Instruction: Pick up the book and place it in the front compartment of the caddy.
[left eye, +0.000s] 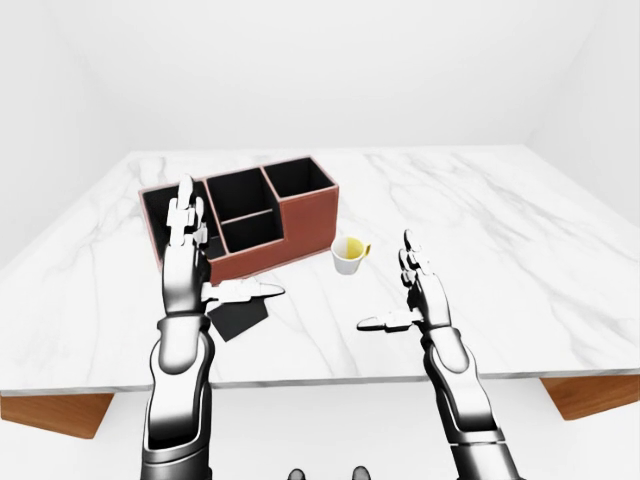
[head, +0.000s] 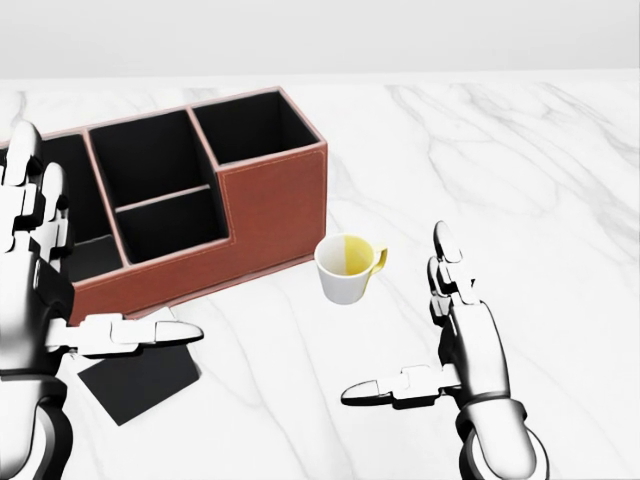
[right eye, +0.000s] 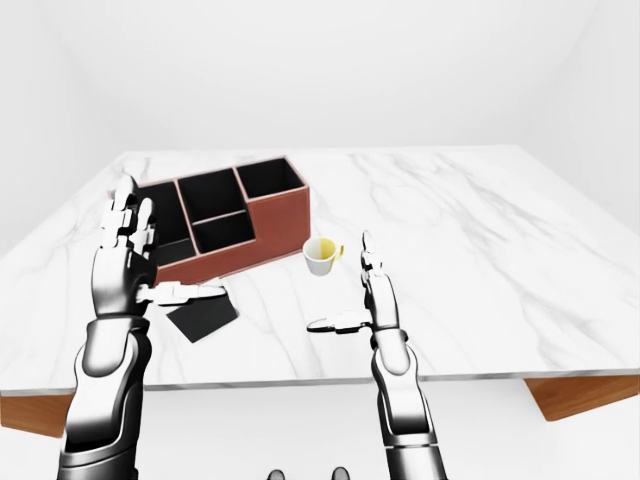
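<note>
Counter (left eye: 520, 250): white marble slab. The eye views take in all of it, with wood showing under its near corners and bare white walls around; the head view crops off its near edge.

Caddy (head: 270, 215): reddish-brown outside, black inside, standing at about 10 o'clock on the counter in the head view. Four compartments can be counted; the one nearest the cup is the tallest. All look dark inside, and whether a dark shape at the bottom of the leftmost one is an object cannot be told.

Cup (head: 345, 268): white outside, yellow inside, handle to the view's right, upright just beside the caddy's right end at about 4 o'clock from it. Nothing can be made out inside.

Book (head: 140, 383): black, lying flat on the counter just beside the caddy's low wall, at about 7 o'clock from it. The right-eye view shows most of its outline; in the head view the left thumb crosses its upper edge.

Left hand (head: 50, 300): raised, fingers (head: 28, 200) released and pointing up, thumb out to the right over the book, grasping nothing.

Right hand (head: 445, 345): at 5 o'clock from the cup, well apart from it, fingers released, thumb pointing left, empty.
</note>
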